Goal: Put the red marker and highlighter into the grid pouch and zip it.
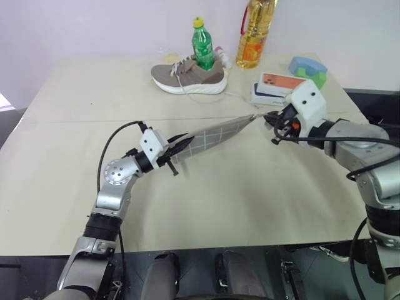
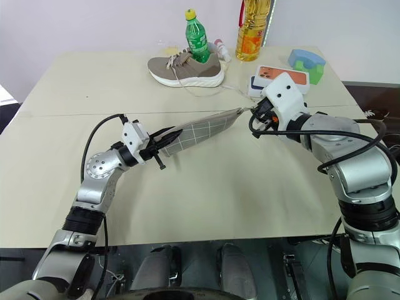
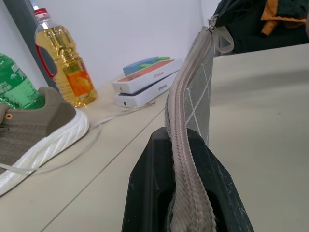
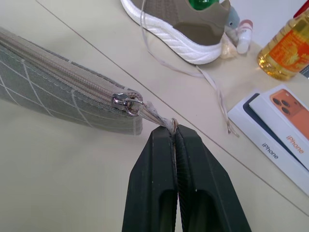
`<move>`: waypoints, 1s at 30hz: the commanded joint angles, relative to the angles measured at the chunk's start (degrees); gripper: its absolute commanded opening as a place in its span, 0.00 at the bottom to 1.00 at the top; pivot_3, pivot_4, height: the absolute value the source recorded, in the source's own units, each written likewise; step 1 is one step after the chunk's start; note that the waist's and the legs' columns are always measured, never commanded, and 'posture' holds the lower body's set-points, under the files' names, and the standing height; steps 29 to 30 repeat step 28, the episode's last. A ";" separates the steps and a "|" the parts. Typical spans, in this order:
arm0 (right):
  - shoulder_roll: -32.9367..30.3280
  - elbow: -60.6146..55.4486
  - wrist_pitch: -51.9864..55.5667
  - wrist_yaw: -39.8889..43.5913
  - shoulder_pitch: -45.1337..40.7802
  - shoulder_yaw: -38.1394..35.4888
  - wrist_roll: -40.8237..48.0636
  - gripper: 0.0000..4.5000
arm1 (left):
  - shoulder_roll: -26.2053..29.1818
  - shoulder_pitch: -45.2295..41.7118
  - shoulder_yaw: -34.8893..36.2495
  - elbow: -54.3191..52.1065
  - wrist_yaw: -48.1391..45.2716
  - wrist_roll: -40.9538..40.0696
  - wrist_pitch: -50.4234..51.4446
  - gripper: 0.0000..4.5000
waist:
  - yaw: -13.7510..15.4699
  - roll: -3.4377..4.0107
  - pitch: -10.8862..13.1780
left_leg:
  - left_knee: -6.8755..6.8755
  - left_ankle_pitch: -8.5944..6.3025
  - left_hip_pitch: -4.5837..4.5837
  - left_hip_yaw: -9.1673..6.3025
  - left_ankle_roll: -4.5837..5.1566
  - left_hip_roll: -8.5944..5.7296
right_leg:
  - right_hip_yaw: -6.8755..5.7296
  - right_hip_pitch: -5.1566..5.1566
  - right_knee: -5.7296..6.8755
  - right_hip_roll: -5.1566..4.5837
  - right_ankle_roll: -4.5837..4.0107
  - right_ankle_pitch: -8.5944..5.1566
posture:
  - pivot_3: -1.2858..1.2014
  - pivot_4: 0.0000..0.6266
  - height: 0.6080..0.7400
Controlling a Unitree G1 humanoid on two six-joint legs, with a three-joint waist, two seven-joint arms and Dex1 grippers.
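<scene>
— Above the table (image 1: pixel 219 200), what hangs between the two arms?
— That's the grid pouch (image 1: pixel 215 136), stretched taut in the air, zipper run closed along its edge.
— Who holds which end?
— Left tool (image 1: pixel 178 149) is clamped tight on one end of the pouch. Right tool (image 4: pixel 175 133) is pinched fully together on the zipper pull tab (image 4: pixel 157 116) at the other end.
— And behind?
— A grey sneaker (image 1: pixel 187 78) with a green bottle (image 1: pixel 202 45) standing in it, an oil bottle (image 1: pixel 255 34), and stacked phone boxes (image 1: pixel 276 86).
</scene>
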 commanded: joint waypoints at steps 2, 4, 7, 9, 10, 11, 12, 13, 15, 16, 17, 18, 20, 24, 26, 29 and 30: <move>-3.50 -1.54 -1.35 2.57 1.43 -1.67 -0.95 0.07 | 1.87 2.17 1.50 0.57 -1.08 -1.55 2.57 0.08 | 0.06 0.00 0.00 | 0.00 0.00 0.00 0.00 0.00 0.00 | 0.00 0.00 0.00 0.00 0.00 0.00 | 0.52 0.24 1.00; -3.97 -2.69 -1.80 3.91 2.59 -1.66 -0.28 0.23 | 2.03 2.62 1.54 -0.48 -1.61 -2.49 3.99 0.24 | -0.09 0.00 0.00 | 0.00 0.00 0.01 0.00 0.00 0.00 | 0.00 0.00 0.00 0.00 0.00 0.00 | 0.52 0.24 1.00; -4.63 -4.24 -2.66 5.36 5.13 -2.23 0.25 0.58 | 2.85 3.75 2.40 -2.34 -0.62 -2.67 5.65 0.59 | 0.10 -0.01 0.01 | -0.02 0.00 0.00 -0.02 0.00 0.02 | -0.01 -0.01 0.00 0.01 0.00 0.00 | 0.52 0.24 1.00; -4.70 -5.37 -3.16 6.98 7.78 -3.68 1.48 0.80 | 3.94 5.26 3.35 -4.15 -0.80 -3.83 8.02 0.80 | 0.16 -0.02 0.01 | 0.00 0.00 -0.01 -0.01 0.00 0.02 | -0.01 -0.01 0.00 0.00 0.00 0.00 | 0.52 0.24 1.00; -4.65 -5.85 -3.49 7.69 9.23 -4.57 2.06 0.80 | 4.64 6.18 3.81 -5.09 -1.05 -4.51 9.31 0.80 | 0.16 -0.02 0.01 | 0.00 0.00 -0.02 -0.02 0.00 0.02 | -0.01 -0.01 -0.01 -0.01 0.00 0.00 | 0.52 0.24 1.00; -4.65 -6.37 -3.79 8.30 10.59 -5.37 2.54 0.80 | 5.25 7.08 4.18 -5.99 -1.09 -4.93 10.36 0.80 | 0.15 -0.02 0.01 | 0.00 0.00 -0.02 -0.02 0.00 0.02 | 0.00 0.00 -0.01 -0.02 0.00 0.00 | 0.52 0.24 1.00; -4.78 -7.01 -4.51 9.19 12.49 -6.28 3.05 0.80 | 6.10 8.24 4.81 -6.88 -1.05 -5.36 11.59 0.80 | 0.16 -0.02 0.01 | -0.02 0.00 -0.02 -0.01 0.00 0.02 | 0.00 0.00 -0.03 -0.04 0.01 -0.01 | 0.52 0.24 1.00; -4.57 -7.41 -5.44 10.01 14.79 -7.59 3.62 0.80 | 7.17 9.57 5.81 -7.44 -0.73 -5.68 13.10 0.80 | 0.16 -0.02 0.01 | -0.02 0.00 -0.02 -0.01 0.00 0.02 | 0.00 0.00 -0.03 -0.04 0.01 -0.01 | 0.52 0.24 1.00; -3.74 -7.58 -6.30 10.83 18.10 -9.95 4.79 0.80 | 8.73 11.43 7.27 -8.16 0.35 -5.83 15.55 0.80 | 0.16 -0.02 0.01 | -0.03 0.00 0.00 -0.01 0.00 0.03 | 0.00 0.01 -0.04 -0.04 0.01 -0.01 | 0.52 0.24 1.00; -3.43 -7.57 -6.65 10.97 19.35 -10.85 5.17 0.80 | 9.23 12.02 7.86 -8.38 1.09 -5.71 16.64 0.80 | 0.14 -0.02 0.01 | -0.04 0.00 -0.01 -0.01 0.00 0.03 | 0.00 0.00 -0.04 -0.05 0.01 -0.01 | 0.52 0.24 1.00; -3.10 -7.47 -6.92 11.00 20.35 -11.63 5.56 0.80 | 9.59 12.41 8.37 -8.53 1.85 -5.68 17.62 0.80 | 0.08 -0.02 0.01 | -0.03 0.00 0.01 -0.02 0.00 0.03 | -0.01 0.03 -0.03 -0.05 0.01 -0.01 | 0.52 0.24 1.00; -2.70 -7.18 -7.20 10.90 21.15 -12.32 5.87 0.80 | 9.86 12.72 8.91 -8.59 2.48 -5.79 18.57 0.80 | 0.10 -0.02 0.01 | -0.02 0.00 0.02 0.00 0.00 0.03 | 0.00 0.02 -0.02 -0.05 0.01 -0.01 | 0.52 0.24 1.00; -1.52 -5.93 -8.46 10.38 22.39 -13.40 5.80 0.80 | 10.30 13.53 9.95 -8.61 3.71 -5.65 20.13 0.80 | 0.13 -0.03 0.02 | 0.00 0.00 0.03 -0.02 0.00 0.02 | -0.01 0.05 -0.02 -0.05 0.01 -0.01 | 0.52 0.24 1.00; 0.93 -3.94 -9.56 9.37 23.17 -14.22 6.10 0.80 | 10.47 14.67 10.38 -8.99 4.99 -4.92 21.53 0.80 | 0.14 -0.03 0.02 | 0.01 0.00 0.04 -0.01 0.00 0.01 | 0.00 0.06 -0.02 -0.05 0.01 -0.01 | 0.52 0.24 1.00; 1.79 -2.73 -10.43 8.66 23.61 -13.73 5.50 0.80 | 10.68 15.19 10.14 -9.50 5.41 -4.56 22.76 0.80 | 0.15 -0.03 0.02 | -0.02 0.00 0.04 -0.01 0.00 0.01 | 0.00 0.06 -0.02 -0.05 0.01 -0.01 | 0.52 0.24 1.00; 2.31 -1.89 -11.01 8.11 23.83 -13.40 5.21 0.80 | 10.72 15.40 10.03 -9.75 5.76 -4.35 23.18 0.80 | 0.14 -0.03 0.02 | -0.02 0.00 0.04 -0.01 0.00 0.01 | 0.00 0.05 -0.02 -0.05 0.00 -0.01 | 0.52 0.24 1.00; 2.31 -1.89 -11.01 8.11 23.83 -13.40 5.21 0.80 | 10.72 15.40 10.03 -9.75 5.76 -4.35 23.18 0.80 | 0.14 -0.03 0.02 | -0.02 0.00 0.04 -0.01 0.00 0.01 | 0.00 0.05 -0.02 -0.05 0.00 -0.01 | 0.52 0.24 1.00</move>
